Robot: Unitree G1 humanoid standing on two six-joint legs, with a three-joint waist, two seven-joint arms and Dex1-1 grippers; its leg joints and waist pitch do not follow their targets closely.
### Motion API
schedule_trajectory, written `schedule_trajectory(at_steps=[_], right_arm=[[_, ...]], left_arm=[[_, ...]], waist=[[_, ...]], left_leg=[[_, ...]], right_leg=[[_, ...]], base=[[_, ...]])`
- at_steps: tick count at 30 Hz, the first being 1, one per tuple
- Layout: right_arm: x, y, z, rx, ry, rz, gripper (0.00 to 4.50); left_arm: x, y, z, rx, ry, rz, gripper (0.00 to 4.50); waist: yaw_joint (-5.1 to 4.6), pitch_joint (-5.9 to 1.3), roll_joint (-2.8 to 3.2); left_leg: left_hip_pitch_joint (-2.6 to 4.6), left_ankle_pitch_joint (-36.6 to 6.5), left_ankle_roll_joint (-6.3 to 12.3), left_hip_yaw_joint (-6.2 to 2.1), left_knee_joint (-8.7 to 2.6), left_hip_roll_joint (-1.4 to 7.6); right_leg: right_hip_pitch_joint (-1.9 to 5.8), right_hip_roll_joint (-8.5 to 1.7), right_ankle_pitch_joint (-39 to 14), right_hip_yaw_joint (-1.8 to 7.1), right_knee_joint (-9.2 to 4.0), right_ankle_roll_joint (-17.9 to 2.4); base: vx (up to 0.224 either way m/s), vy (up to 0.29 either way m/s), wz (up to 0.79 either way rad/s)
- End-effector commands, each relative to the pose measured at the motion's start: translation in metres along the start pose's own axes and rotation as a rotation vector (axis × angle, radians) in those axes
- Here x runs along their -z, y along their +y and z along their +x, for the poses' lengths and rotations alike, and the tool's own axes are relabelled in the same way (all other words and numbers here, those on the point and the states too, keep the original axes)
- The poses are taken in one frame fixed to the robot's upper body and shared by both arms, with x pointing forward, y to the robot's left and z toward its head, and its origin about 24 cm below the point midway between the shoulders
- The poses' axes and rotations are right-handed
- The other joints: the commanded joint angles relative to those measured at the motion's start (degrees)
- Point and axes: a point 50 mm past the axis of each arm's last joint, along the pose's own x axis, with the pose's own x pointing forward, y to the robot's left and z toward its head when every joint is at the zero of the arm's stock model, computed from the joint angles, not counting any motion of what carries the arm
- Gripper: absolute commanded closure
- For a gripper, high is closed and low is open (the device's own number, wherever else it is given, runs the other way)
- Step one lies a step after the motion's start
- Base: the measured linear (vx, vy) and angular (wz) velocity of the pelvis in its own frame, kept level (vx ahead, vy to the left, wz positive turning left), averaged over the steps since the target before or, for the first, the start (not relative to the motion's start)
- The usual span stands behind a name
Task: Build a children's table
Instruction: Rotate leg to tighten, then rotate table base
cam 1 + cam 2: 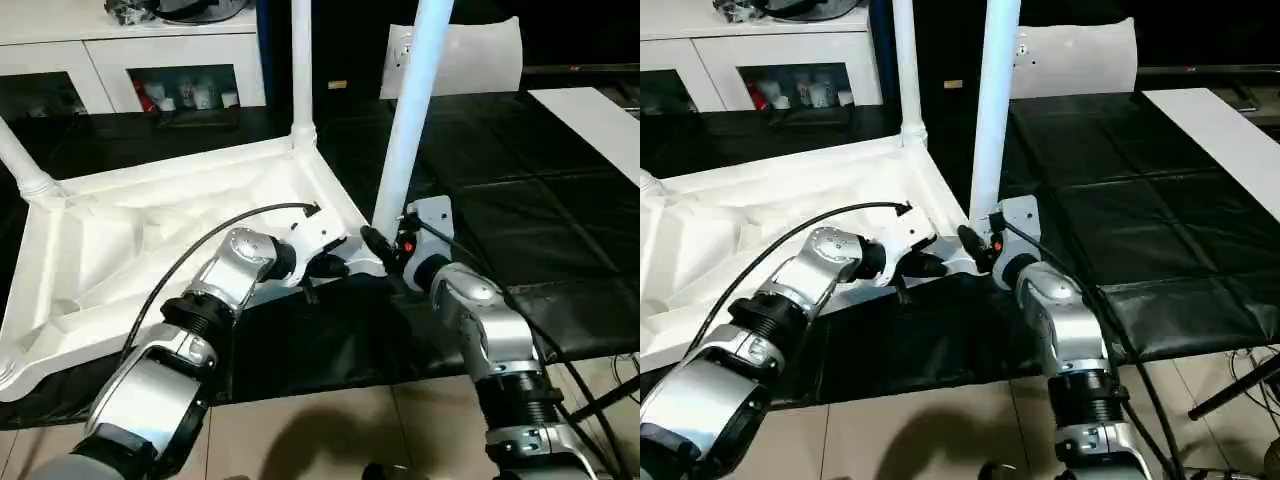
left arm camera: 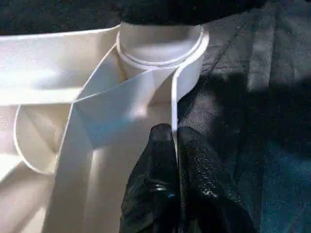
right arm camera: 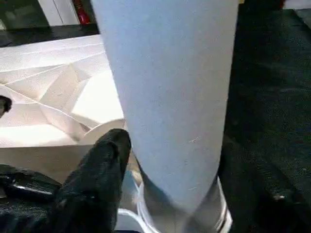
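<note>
The children's table [image 1: 150, 240] lies upside down on the black-covered counter [image 1: 520, 230], its ribbed underside facing up, taking up the left half of the scene. Three of its tapered white legs stand up from corner sockets: one at the far left corner [image 1: 25, 165], one at the far right corner [image 1: 302, 70], and one at the near right corner [image 1: 410, 120], which rises tall and leans slightly right.

The left tool [image 2: 174, 141] is at the table's near right edge, just left of that near corner. Its two black fingers [image 2: 160, 165] are pinched together on the thin upright rim of the tabletop, with the round corner socket [image 2: 160, 43] directly beyond them.

The right tool [image 1: 385, 248] sits at the base of the near right leg. One black finger [image 3: 99, 170] lies against the left side of the leg just above the socket collar; the other finger seems to be a dark shape on the leg's far side, but it is too poorly seen to be sure, so whether the tool grips the leg or stands loosely around it cannot be told.

Behind the counter stands a white cabinet [image 1: 150, 60] with glass doors, and a flat white panel [image 1: 470, 55] lies at the far right.
</note>
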Motion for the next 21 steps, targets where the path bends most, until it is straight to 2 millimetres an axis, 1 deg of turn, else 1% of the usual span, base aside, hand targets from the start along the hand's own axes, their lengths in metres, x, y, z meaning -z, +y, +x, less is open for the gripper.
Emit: schedule_trajectory(at_steps=[1, 2, 3, 4, 5, 6, 7, 8, 9, 10, 11, 12, 13, 14, 15, 16, 17, 18, 19, 20, 21], right_arm=[[0.005, 0.011, -0.001, -0.072, 0.002, 0.016, 1.24], [0.004, 0.008, -0.009, -0.083, -0.019, 0.000, 1.17], [0.004, 0.008, -0.009, -0.083, -0.019, 0.000, 1.09], [0.005, 0.003, -0.018, -0.093, -0.027, -0.017, 0.97], [0.005, 0.003, -0.018, -0.093, -0.027, -0.017, 0.87], [0.006, 0.000, -0.024, -0.096, -0.032, -0.027, 0.79], [0.007, -0.002, -0.026, -0.095, -0.034, -0.029, 0.79], [0.009, -0.006, -0.032, -0.090, -0.036, -0.026, 0.64], [0.010, -0.009, -0.036, -0.086, -0.037, -0.025, 0.53], [0.012, -0.014, -0.042, -0.075, -0.035, -0.022, 0.44], [0.013, -0.020, -0.050, -0.063, -0.036, -0.019, 0.38], [0.013, -0.020, -0.050, -0.063, -0.036, -0.019, 0.31], [0.014, -0.022, -0.054, -0.059, -0.038, -0.019, 0.21], [0.013, -0.023, -0.060, -0.069, -0.046, -0.022, 0.10], [0.013, -0.022, -0.064, -0.085, -0.053, -0.024, 0.03], [0.011, -0.020, -0.069, -0.110, -0.061, -0.035, 0.03], [0.011, -0.018, -0.072, -0.124, -0.067, -0.041, 0.03], [0.010, -0.017, -0.073, -0.131, -0.070, -0.042, 0.00], [0.009, -0.012, -0.076, -0.158, -0.080, -0.039, 0.00], [0.007, -0.010, -0.077, -0.170, -0.089, -0.039, 0.00], [0.006, -0.007, -0.077, -0.186, -0.098, -0.037, 0.00]], left_arm=[[-0.019, -0.001, -0.002, 0.030, -0.075, 0.120, 4.50], [-0.015, 0.000, -0.005, 0.036, -0.078, 0.162, 4.50], [-0.015, 0.000, -0.005, 0.036, -0.078, 0.162, 4.50], [-0.012, 0.001, -0.007, 0.030, -0.073, 0.178, 4.50], [-0.012, 0.001, -0.007, 0.030, -0.073, 0.178, 4.50], [-0.011, 0.002, -0.008, 0.028, -0.069, 0.193, 4.50], [-0.010, 0.002, -0.008, 0.030, -0.069, 0.204, 4.50], [-0.010, 0.003, -0.009, 0.029, -0.064, 0.210, 4.50], [-0.009, 0.003, -0.009, 0.028, -0.060, 0.214, 4.50], [-0.009, 0.004, -0.010, 0.024, -0.060, 0.221, 4.50], [-0.010, 0.004, -0.011, 0.023, -0.069, 0.224, 4.50], [-0.010, 0.004, -0.011, 0.023, -0.069, 0.224, 4.50], [-0.010, 0.005, -0.011, 0.020, -0.081, 0.226, 4.50], [-0.012, 0.005, -0.011, 0.002, -0.102, 0.219, 4.50], [-0.013, 0.005, -0.011, -0.006, -0.123, 0.204, 4.50], [-0.015, 0.005, -0.011, -0.009, -0.158, 0.185, 4.50], [-0.017, 0.005, -0.012, -0.007, -0.178, 0.172, 4.50], [-0.018, 0.005, -0.012, -0.010, -0.189, 0.166, 4.06], [-0.021, 0.005, -0.015, -0.026, -0.225, 0.145, 4.06], [-0.022, 0.006, -0.017, -0.035, -0.242, 0.131, 4.06], [-0.022, 0.006, -0.019, -0.043, -0.256, 0.114, 3.92]], waist=[[0.45, -4.67, 0.00], [0.61, -4.73, 0.16], [0.70, -4.76, 0.12], [0.85, -4.72, 0.22], [0.92, -4.68, 0.18], [1.09, -4.71, -0.02], [1.28, -4.59, -0.04], [1.37, -4.55, -0.29], [1.63, -4.43, -0.18], [1.68, -4.37, -0.40], [1.83, -4.37, -0.33], [1.91, -4.30, -0.33], [2.01, -4.37, -0.36], [2.11, -4.35, -0.59], [2.14, -4.38, -0.53], [2.13, -4.43, -0.73], [2.21, -4.41, -0.73], [2.31, -4.41, -0.62], [2.30, -4.48, -0.60], [2.41, -4.50, -0.42], [2.43, -4.45, -0.34]], left_leg=[[-0.37, -4.9, 5.60, 0.66, -3.43, -0.93], [-0.40, -4.6, 5.84, 0.68, -3.38, -0.85], [-0.40, -4.4, 5.93, 0.66, -3.40, -0.79], [-0.41, -4.0, 6.09, 0.63, -3.37, -0.79], [-0.34, -4.1, 6.25, 0.73, -3.34, -0.73], [-0.37, -4.8, 6.19, 0.80, -3.39, -0.76], [-0.34, -5.4, 6.08, 0.88, -3.40, -0.88], [-0.31, -5.7, 5.95, 0.95, -3.43, -0.89], [-0.18, -6.3, 5.72, 1.02, -3.45, -0.93], [-0.19, -6.7, 5.41, 1.06, -3.50, -0.99], [-0.14, -6.9, 5.33, 1.07, -3.48, -1.02], [-0.16, -7.0, 5.31, 1.09, -3.46, -1.04], [-0.25, -6.8, 5.33, 1.02, -3.47, -1.01], [-0.39, -6.8, 5.42, 1.04, -3.42, -1.11], [-0.37, -6.7, 5.40, 1.01, -3.44, -1.12], [-0.42, -6.6, 5.57, 1.01, -3.39, -1.14], [-0.52, -6.4, 5.79, 1.04, -3.37, -1.20], [-0.51, -6.3, 6.04, 1.00, -3.37, -1.12], [-0.65, -6.0, 6.10, 0.99, -3.34, -1.15], [-0.65, -5.9, 6.01, 0.93, -3.34, -1.09], [-0.47, -6.1, 5.92, 0.94, -3.46, -0.77]], right_leg=[[4.80, -2.90, -17.1, 3.03, -3.08, -5.2], [4.85, -2.93, -15.4, 3.17, -2.84, -5.8], [4.88, -2.92, -14.9, 3.21, -2.83, -5.8], [4.94, -2.79, -13.9, 3.23, -2.75, -6.0], [4.81, -2.79, -13.7, 3.30, -2.78, -5.9], [4.91, -2.92, -14.5, 3.26, -2.77, -5.9], [4.85, -2.91, -16.1, 3.22, -3.02, -5.3], [4.85, -2.89, -16.9, 3.23, -3.15, -4.9], [4.70, -2.94, -18.8, 3.21, -3.37, -4.3], [4.64, -2.88, -20.3, 3.11, -3.58, -3.7], [4.65, -2.89, -20.9, 3.08, -3.70, -3.4], [4.64, -2.88, -21.2, 3.10, -3.82, -3.0], [4.61, -2.81, -21.4, 3.03, -3.82, -2.5], [4.70, -2.74, -21.5, 2.96, -3.82, -2.0], [4.67, -2.78, -21.6, 2.92, -3.81, -1.9], [4.65, -2.71, -21.5, 2.86, -3.81, -1.7], [4.76, -2.70, -21.2, 2.87, -3.84, -1.6], [4.63, -2.73, -21.1, 2.86, -3.74, -1.7], [4.74, -2.67, -20.6, 2.82, -3.72, -1.8], [4.75, -2.82, -20.3, 2.83, -3.56, -2.0], [4.52, -2.91, -20.3, 2.86, -3.66, -2.7]], base=[[0.000, 0.000, 0.00], [0.000, 0.000, 0.00], [0.000, 0.000, 0.00], [0.000, 0.000, 0.00], [0.000, 0.000, 0.00], [0.000, 0.000, 0.00], [0.000, 0.000, 0.00], [0.000, 0.000, 0.00], [0.000, 0.000, 0.00], [0.000, 0.000, 0.00], [0.000, 0.000, 0.00], [0.000, 0.000, 0.00], [0.000, 0.000, 0.00], [0.000, 0.000, 0.00], [0.000, 0.000, 0.00], [0.000, 0.000, 0.00], [0.000, 0.000, 0.00], [0.000, 0.000, 0.00], [0.000, 0.000, 0.00], [0.000, 0.000, 0.00], [0.000, 0.000, 0.00]])
